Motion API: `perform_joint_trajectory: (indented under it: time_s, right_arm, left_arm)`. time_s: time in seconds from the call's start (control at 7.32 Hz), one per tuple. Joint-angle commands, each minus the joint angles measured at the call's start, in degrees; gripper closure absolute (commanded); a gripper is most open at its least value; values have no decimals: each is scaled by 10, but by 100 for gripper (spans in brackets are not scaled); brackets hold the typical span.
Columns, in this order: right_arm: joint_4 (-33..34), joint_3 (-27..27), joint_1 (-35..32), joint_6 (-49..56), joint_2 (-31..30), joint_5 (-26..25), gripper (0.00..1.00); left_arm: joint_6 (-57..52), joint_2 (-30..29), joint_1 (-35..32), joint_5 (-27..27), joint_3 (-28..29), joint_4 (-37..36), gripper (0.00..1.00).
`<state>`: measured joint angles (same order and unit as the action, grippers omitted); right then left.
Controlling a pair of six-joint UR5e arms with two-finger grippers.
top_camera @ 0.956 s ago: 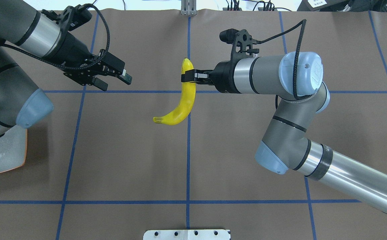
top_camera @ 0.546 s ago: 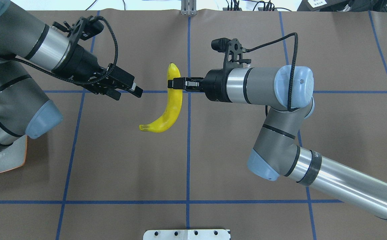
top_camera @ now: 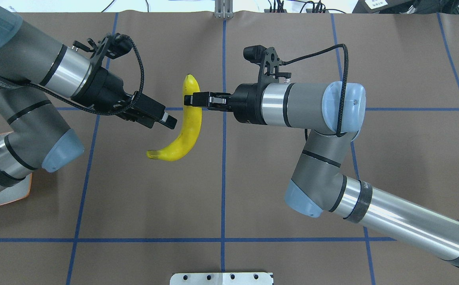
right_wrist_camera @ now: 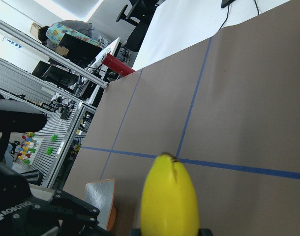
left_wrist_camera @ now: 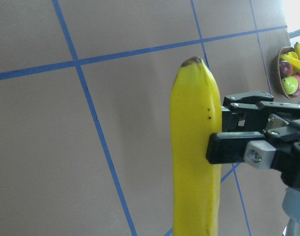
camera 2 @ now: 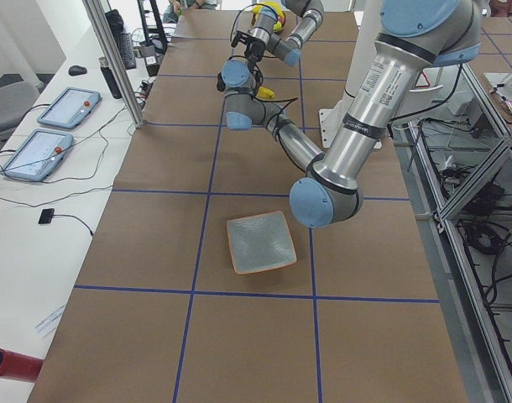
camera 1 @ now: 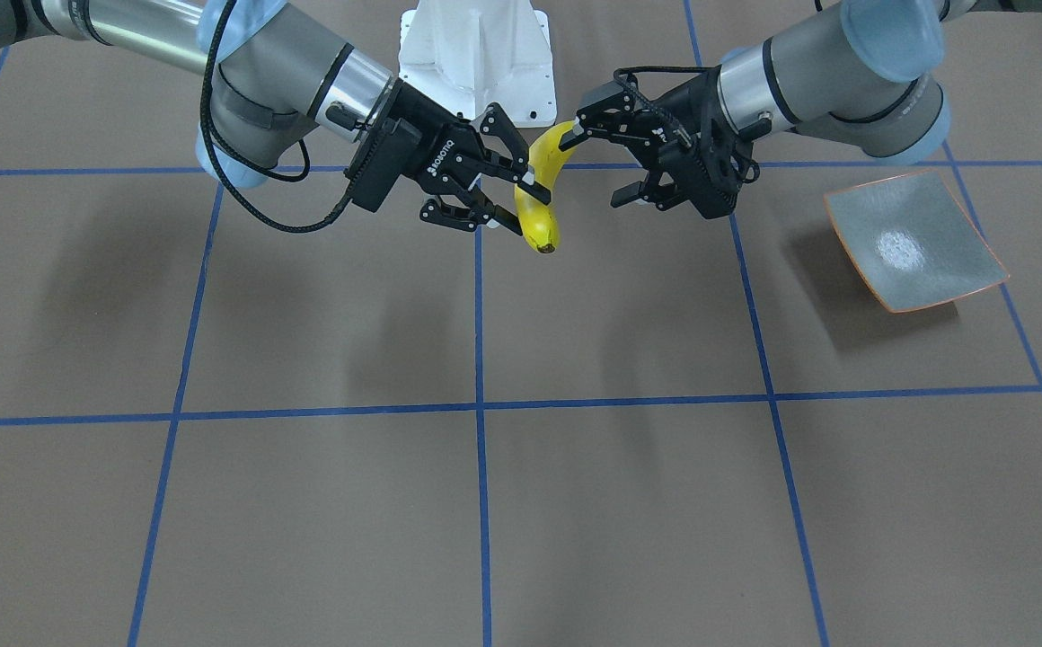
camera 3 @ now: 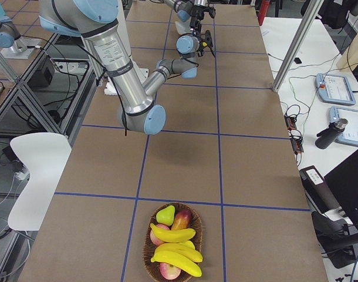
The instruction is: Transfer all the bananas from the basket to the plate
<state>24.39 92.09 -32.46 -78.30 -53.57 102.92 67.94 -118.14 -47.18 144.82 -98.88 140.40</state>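
Note:
My right gripper is shut on a yellow banana near its dark tip and holds it above the middle of the table. The banana hangs curved, with its stem end toward my left arm. My left gripper is open, and its fingertips are close beside the banana's middle. In the left wrist view the banana fills the centre. The plate lies bare at the table's left end. More bananas lie in the basket at the far right end.
The basket also holds apples and a pear. A white mount stands at the robot's side of the table, and blue tape lines cross the brown cover. Both arms reach in over the table's centre.
My right gripper has carried the banana leftward. My left gripper has come in from the left, still open, and has closed the gap to the banana.

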Motion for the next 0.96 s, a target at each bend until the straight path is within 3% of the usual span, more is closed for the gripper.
perform_joint_trajectory:
  time_s: [0.0,0.41,0.82]
  right_arm:
    - [-12,-3,3,-7,6,0,100]
    - [-45,-15,7,-10,6,0,100]
    - [-72,-20,10,-10,6,0,100]
  left_arm:
    - [1,-4,9,0,1,22,2]
    - [1,-4,17,0,1,28,3]
    - [4,-4,21,0,1,29,11]
